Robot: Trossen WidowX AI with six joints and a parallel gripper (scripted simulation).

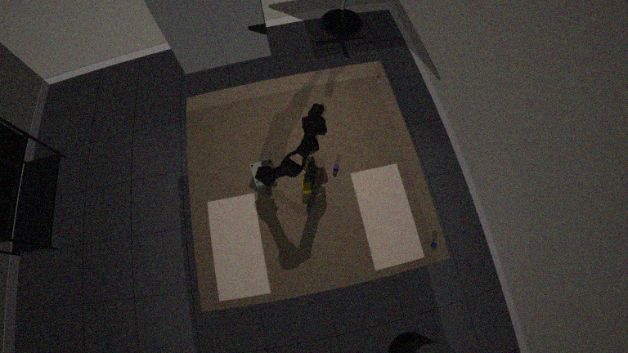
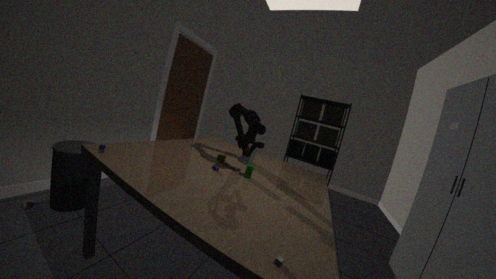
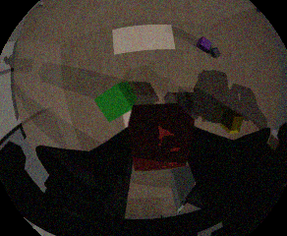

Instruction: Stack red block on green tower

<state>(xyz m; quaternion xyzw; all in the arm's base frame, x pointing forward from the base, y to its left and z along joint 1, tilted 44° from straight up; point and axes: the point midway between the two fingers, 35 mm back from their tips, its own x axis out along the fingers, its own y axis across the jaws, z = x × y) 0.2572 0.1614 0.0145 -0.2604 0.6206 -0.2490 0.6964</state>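
We judge the red block point(image 3: 158, 137) rigid and light, with flat faces — best pinched on opposite sides. The gripper point(image 3: 158, 157) is clamped on it, jaws partway closed, block held above the table point(image 3: 65, 39). The green tower point(image 3: 116, 101) sits at 10 o'clock from it — near, not touching.

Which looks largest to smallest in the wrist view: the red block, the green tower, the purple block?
1. red block, held in the gripper, nearest the camera, so its size is exaggerated
2. green tower
3. purple block, farthest away
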